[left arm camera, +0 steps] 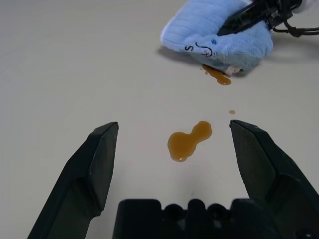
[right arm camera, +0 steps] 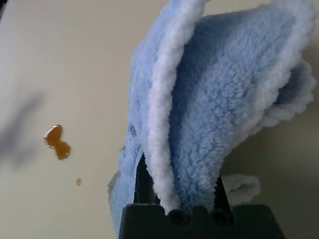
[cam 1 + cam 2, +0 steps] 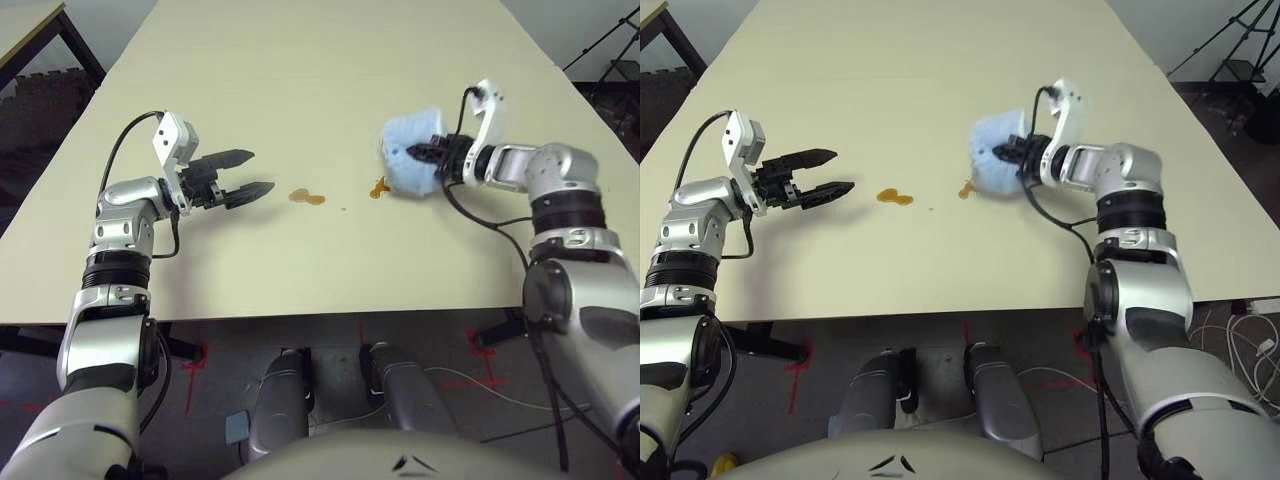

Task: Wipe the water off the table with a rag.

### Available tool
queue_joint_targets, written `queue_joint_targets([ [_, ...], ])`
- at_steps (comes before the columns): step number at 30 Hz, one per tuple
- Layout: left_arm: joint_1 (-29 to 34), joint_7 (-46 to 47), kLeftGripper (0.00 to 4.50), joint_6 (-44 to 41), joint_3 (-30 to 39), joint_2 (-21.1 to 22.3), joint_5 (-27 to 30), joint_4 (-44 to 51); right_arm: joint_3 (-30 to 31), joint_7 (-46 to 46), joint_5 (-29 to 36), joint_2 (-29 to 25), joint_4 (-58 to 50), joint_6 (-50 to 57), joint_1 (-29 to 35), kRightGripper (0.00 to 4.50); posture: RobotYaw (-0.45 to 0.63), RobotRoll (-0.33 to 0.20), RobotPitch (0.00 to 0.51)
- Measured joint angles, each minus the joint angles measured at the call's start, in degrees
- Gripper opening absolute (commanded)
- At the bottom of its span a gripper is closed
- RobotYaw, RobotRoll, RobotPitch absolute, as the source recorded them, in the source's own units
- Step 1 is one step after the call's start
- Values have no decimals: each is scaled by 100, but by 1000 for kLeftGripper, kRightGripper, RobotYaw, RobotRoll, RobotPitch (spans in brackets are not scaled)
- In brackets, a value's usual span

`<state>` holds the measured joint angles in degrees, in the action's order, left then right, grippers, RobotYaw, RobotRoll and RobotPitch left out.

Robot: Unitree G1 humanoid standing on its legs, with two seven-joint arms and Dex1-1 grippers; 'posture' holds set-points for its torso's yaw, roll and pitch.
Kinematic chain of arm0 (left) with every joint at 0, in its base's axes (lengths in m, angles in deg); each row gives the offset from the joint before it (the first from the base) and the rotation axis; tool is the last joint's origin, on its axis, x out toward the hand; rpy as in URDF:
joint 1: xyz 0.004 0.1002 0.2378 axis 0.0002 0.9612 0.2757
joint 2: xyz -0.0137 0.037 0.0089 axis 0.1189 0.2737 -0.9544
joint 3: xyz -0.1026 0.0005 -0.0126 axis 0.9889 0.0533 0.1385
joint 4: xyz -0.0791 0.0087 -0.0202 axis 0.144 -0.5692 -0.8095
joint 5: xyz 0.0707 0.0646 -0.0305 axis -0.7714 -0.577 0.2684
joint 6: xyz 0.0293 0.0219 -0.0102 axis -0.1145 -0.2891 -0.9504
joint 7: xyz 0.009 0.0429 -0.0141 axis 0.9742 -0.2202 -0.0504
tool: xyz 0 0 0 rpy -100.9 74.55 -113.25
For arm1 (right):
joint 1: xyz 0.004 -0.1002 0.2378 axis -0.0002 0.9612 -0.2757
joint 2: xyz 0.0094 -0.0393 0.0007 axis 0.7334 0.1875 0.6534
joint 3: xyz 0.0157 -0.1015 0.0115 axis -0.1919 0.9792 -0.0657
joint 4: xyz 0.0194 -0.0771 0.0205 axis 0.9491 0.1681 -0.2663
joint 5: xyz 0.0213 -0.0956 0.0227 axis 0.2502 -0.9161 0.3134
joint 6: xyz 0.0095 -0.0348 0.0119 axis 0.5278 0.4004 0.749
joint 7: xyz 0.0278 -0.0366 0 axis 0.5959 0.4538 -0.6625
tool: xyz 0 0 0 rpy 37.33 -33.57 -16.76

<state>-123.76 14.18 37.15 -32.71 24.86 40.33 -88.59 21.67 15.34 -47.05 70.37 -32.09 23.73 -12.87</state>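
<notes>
The light blue fluffy rag point(image 3: 408, 152) is pinched in my right gripper point(image 3: 418, 153), which is shut on it and holds it just above the pale beige table point(image 3: 320, 70). Its lower edge is close to one amber water blotch point(image 3: 378, 188). A second blotch point(image 3: 307, 197) lies to the left, with a tiny speck point(image 1: 232, 112) between them. My left gripper point(image 3: 248, 173) hovers open just left of that second blotch point(image 1: 188, 141), fingers point(image 1: 94, 164) spread and holding nothing. In the right wrist view the rag point(image 2: 214, 109) rises between the fingers, with the left blotch point(image 2: 57, 142) beyond.
The table's front edge point(image 3: 300, 318) runs just beyond my body. A dark-legged second table point(image 3: 40, 40) stands at the far left. A tripod point(image 3: 1230, 50) stands on the floor at the far right. Cables lie on the floor at the lower right.
</notes>
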Motion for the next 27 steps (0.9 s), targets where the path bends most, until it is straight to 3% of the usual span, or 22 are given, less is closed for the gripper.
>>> queue_joint_targets([
  [5, 8, 20, 4500, 5, 2, 8, 0, 2, 195, 3, -55, 317, -118, 26, 201, 14, -180, 0, 125],
  [11, 33, 55, 4500, 10, 8, 21, 0, 7, 299, 84, 279, 911, -1666, 1067, 980, 14, -180, 0, 131],
  [16, 49, 64, 4500, 10, 7, 21, 0, 15, 367, 295, 325, 1055, -2108, 1333, 1147, 14, -181, 0, 135],
  [20, 58, 88, 4500, 10, 7, 21, 0, 25, 269, 434, 316, 940, -1882, 1124, 1060, 14, -181, 0, 136],
  [27, 87, 95, 4500, 22, 13, 70, 0, 15, -72, 783, 144, 364, -531, 212, 290, 14, -185, 0, 136],
])
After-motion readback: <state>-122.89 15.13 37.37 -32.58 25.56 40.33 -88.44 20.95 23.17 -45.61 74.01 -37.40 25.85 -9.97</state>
